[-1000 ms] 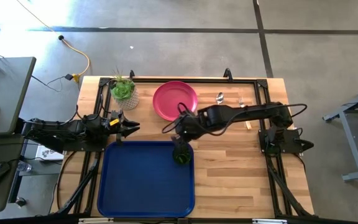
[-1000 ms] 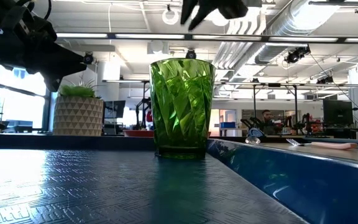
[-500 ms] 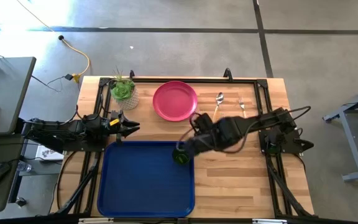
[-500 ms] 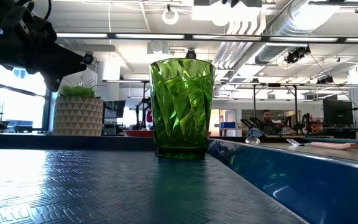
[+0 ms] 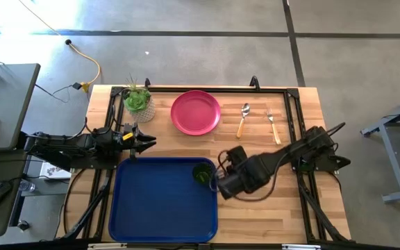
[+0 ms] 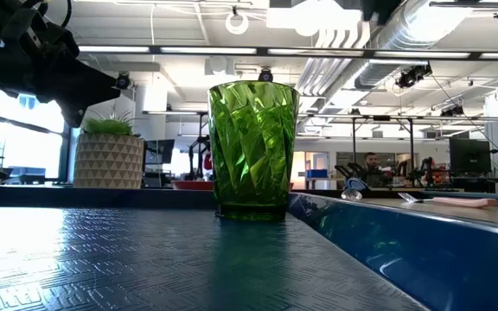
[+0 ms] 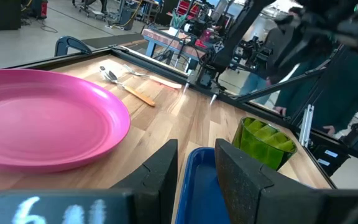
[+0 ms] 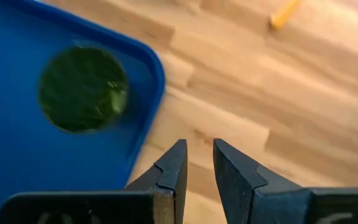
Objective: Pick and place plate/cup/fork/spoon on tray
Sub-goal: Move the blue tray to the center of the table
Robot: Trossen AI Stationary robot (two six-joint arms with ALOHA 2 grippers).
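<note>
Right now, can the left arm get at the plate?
Probably yes. The left gripper sits at the tray's far left corner, with bare table between it and the plate.

1. Both arms: dark, near-black jointed links.
2. Left arm (image 5: 75,146): small yellow-orange patch close to the wrist; black cable loops along the links.
3. Right arm (image 5: 283,156): thin black cable arcs over the upper link, above a wide black base bracket.
4. Fingers (image 8: 169,168): matte black, wedge-shaped, angular, tapered.
5. Faint pale markings on the left wrist's dark body.
</note>
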